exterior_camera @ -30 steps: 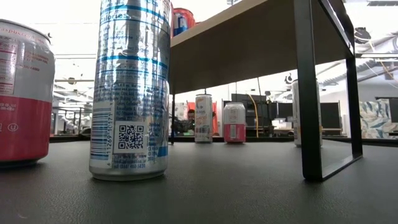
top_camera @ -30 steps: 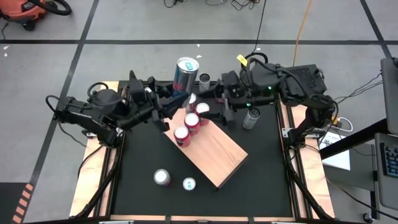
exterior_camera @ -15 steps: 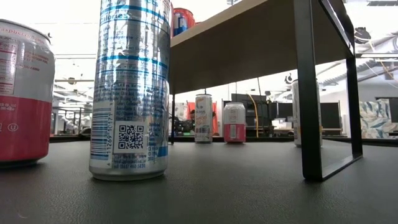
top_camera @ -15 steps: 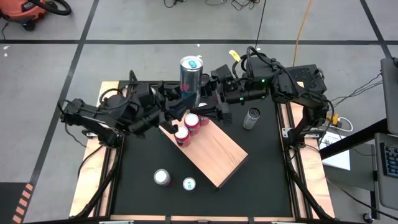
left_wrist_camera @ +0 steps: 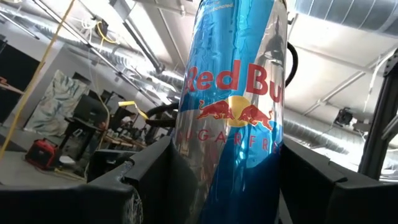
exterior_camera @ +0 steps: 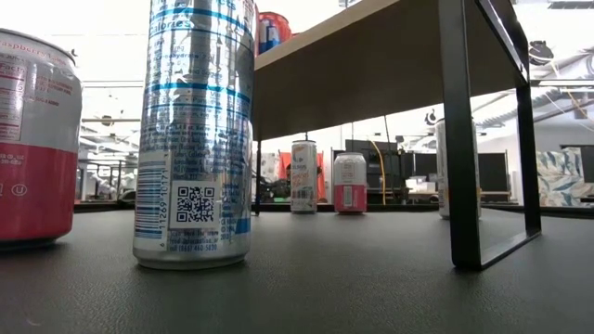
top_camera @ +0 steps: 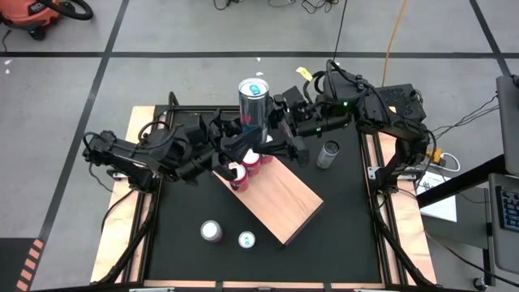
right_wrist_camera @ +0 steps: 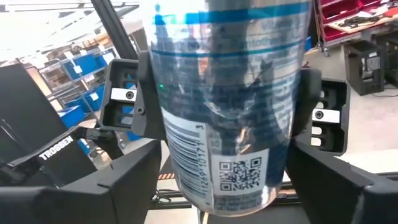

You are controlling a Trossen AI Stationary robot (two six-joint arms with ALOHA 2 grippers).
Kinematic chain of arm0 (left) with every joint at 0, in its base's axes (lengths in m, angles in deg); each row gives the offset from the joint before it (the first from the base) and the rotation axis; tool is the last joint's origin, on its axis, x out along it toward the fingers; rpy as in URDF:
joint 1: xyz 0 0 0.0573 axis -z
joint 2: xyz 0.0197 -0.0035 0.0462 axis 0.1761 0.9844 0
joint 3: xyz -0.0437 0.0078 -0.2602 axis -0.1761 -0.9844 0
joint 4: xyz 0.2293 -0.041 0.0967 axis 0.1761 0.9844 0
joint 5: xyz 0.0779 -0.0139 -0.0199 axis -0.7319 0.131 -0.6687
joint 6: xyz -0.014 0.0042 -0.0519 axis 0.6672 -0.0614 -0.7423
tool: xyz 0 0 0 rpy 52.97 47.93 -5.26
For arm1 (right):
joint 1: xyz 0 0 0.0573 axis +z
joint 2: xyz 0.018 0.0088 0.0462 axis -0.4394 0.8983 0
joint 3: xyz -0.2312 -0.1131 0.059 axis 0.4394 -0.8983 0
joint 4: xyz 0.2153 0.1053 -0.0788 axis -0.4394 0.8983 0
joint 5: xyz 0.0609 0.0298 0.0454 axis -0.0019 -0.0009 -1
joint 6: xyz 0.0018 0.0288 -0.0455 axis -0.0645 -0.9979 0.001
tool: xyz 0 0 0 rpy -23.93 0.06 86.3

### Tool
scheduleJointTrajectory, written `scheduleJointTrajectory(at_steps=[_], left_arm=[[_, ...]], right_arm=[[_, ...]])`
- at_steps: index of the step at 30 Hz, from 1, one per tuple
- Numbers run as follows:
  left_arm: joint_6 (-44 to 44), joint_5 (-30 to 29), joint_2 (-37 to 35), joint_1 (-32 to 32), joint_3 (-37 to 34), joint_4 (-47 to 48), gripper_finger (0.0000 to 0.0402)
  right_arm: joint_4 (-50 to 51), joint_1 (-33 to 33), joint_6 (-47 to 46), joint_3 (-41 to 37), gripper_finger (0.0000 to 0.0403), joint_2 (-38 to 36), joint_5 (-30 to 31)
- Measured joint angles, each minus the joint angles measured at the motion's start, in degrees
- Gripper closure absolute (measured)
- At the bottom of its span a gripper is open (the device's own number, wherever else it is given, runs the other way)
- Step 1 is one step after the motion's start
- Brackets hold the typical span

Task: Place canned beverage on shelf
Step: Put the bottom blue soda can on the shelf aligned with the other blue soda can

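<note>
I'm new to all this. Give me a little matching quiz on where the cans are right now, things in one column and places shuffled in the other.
1. tall blue can
2. pink cans
3. grey can

A. standing on the black table beside the right arm
B. raised in the left arm's jaws, right arm meeting it
C. on the wooden shelf

Pairs: 1-B, 2-C, 3-A.
</note>
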State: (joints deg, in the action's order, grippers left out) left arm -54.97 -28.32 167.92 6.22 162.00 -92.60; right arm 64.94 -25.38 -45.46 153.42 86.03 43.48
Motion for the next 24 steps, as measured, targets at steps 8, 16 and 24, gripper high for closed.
scheduleJointTrajectory(at_steps=[8,16,24], left_arm=[[0.2,-0.1,0.1,0.7,0.0,2.4,0.0158],[1.5,-4.6,-0.1,2.0,0.0,2.5,0.0135],[6.3,-9.8,-1.4,4.5,-0.1,2.5,0.0099]], right_arm=[[2.3,0.0,-0.3,0.0,0.016,0.0,-0.4],[3.1,0.1,-0.4,0.0,0.02,0.1,-0.5],[3.8,0.1,-0.4,0.0,0.0196,0.1,-0.1]])
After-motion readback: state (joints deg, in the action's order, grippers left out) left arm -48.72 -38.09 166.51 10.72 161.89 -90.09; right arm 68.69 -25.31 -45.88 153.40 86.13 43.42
